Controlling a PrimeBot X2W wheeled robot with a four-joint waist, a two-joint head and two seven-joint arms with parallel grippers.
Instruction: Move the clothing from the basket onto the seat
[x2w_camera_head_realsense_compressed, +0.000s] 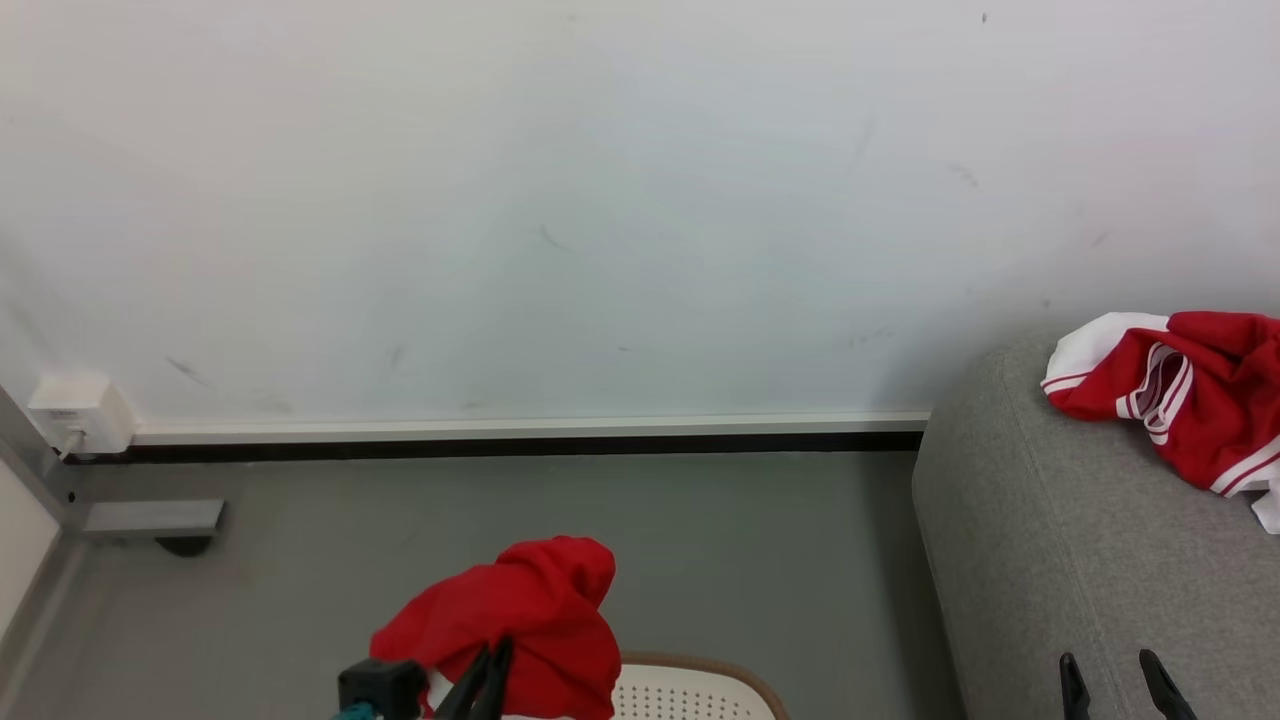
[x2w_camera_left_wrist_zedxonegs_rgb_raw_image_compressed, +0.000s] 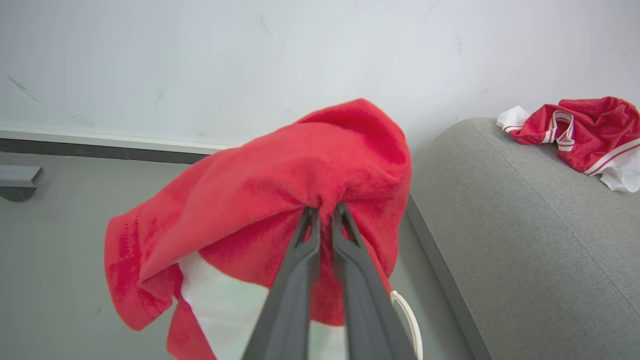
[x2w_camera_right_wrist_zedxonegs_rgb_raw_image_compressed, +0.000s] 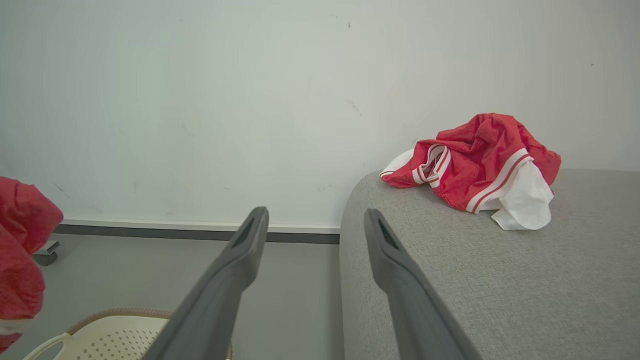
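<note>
The left gripper, closed tight, pinches a soft red-and-white fabric garment above the cream-white perforated plastic basket. The right gripper hangs wide open, empty, at the edge of the large grey woven sofa, where a crumpled red-and-white striped garment lies well beyond its fingertips.

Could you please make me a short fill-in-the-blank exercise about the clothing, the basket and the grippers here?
The left gripper has its jaws ____ on the red-and-white garment.
The right gripper has its jaws ____, holding nothing.
The striped garment lies on the ____ seat.
In the head view, the basket stands to the seat's ____.
Missing words: shut; open; grey; left.
</note>
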